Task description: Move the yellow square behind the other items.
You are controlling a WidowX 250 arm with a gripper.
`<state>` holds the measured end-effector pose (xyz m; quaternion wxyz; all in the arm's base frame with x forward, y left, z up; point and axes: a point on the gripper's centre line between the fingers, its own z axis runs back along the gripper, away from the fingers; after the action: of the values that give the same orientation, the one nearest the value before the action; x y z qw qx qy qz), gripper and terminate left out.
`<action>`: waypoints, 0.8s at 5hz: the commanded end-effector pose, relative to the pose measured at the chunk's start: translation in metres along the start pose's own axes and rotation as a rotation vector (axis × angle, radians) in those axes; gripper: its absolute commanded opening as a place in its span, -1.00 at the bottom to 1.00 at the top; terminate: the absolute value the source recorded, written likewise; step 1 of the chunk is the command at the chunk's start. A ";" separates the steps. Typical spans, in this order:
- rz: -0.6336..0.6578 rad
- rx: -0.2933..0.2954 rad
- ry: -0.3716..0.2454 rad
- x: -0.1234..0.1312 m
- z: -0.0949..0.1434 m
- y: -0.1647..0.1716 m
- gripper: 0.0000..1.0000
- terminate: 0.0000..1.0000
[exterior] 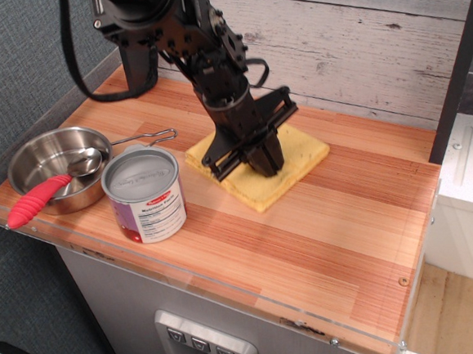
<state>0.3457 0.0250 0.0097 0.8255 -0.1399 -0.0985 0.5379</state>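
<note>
Yellow square (262, 168) lies flat on the wooden table (339, 226), roughly in the middle of its width and toward the back half, turned so that one corner points at the front edge. The tool (261, 160) stands directly on top of it, coming down from the black arm (177, 30) that leans in from the upper left. The dark fingers (269, 156) point straight down and press onto the sheet's upper surface near its centre, drawn close together with almost no gap showing; whether they pinch a fold of the cloth or only press on it cannot be told from this view. Bare yellow shows on every side of the tool: a corner at the left, a wider part at the right and the pointed corner in front.

Left of the sheet, and a little nearer the front edge, stands the tin can (144, 194) with its silver top and purple-white label, close to the sheet's left corner but apart from it. Further left sits the steel saucepan (51, 167), its wire handle reaching toward the sheet, with the red-handled spoon (41, 197) resting in it and sticking out over the rim.
</note>
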 end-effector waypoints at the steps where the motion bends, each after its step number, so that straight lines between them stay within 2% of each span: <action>1: 0.150 -0.005 -0.044 0.028 0.004 0.005 -1.00 -1.00; 2: 0.225 -0.009 -0.071 0.041 0.008 0.009 -1.00 -1.00; 4: 0.264 -0.016 -0.086 0.064 0.009 0.011 -1.00 -1.00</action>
<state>0.3702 0.0816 0.0111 0.7453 -0.1345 -0.1074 0.6441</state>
